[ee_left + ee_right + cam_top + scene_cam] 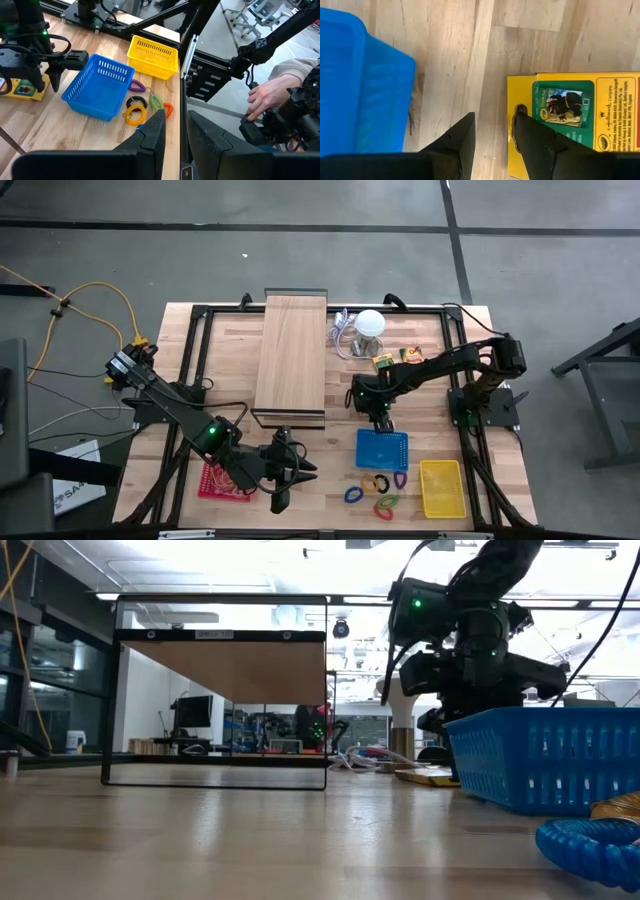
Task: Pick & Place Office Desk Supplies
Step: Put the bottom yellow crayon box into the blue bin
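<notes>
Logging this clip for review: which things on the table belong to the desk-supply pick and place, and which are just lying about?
Job:
yellow printed pack
coloured loop clips
blue basket
yellow basket
red basket
right gripper, open over the pack

Lying about:
wooden board
white ball with cable

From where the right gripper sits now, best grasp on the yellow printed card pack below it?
Take the flat yellow printed card pack by its hang-hole edge, coming straight down. It lies flat on the wooden table, so only a thin edge offers grip. The right gripper is open, with one finger already over that edge and the other over bare wood beside the blue plastic basket.
</notes>
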Robot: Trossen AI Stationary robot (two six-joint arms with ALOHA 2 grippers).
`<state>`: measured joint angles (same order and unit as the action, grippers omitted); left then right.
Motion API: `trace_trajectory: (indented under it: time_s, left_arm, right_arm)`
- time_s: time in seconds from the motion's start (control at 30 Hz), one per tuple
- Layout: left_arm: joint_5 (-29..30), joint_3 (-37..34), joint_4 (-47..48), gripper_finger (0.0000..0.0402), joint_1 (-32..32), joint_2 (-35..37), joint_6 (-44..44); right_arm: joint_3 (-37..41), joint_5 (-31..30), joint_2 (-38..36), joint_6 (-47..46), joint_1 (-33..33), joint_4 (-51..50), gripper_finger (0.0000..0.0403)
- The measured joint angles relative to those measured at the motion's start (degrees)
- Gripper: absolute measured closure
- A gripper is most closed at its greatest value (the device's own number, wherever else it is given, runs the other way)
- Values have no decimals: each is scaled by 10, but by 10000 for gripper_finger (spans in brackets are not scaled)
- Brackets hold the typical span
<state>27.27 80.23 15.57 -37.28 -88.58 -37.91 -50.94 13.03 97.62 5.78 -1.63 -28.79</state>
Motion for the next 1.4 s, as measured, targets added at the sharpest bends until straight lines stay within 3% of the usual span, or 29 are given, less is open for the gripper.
trace_trajectory:
  time_s: [0.33, 0.87, 1.27, 1.4]
  left_arm:
    - [0, 0, 0, 325, 0, 0, 0]
    - [0, 0, 0, 325, 0, 0, 0]
    - [0, 0, 0, 325, 0, 0, 0]
    - [0, 0, 0, 325, 0, 0, 0]
  right_arm:
    - [0, 1, 0, 0, 0, -8, 281]
    - [0, -32, 3, 2, 0, -8, 396]
    - [0, -39, -1, 15, 0, -5, 399]
    - [1, -15, -12, 16, 0, -4, 399]
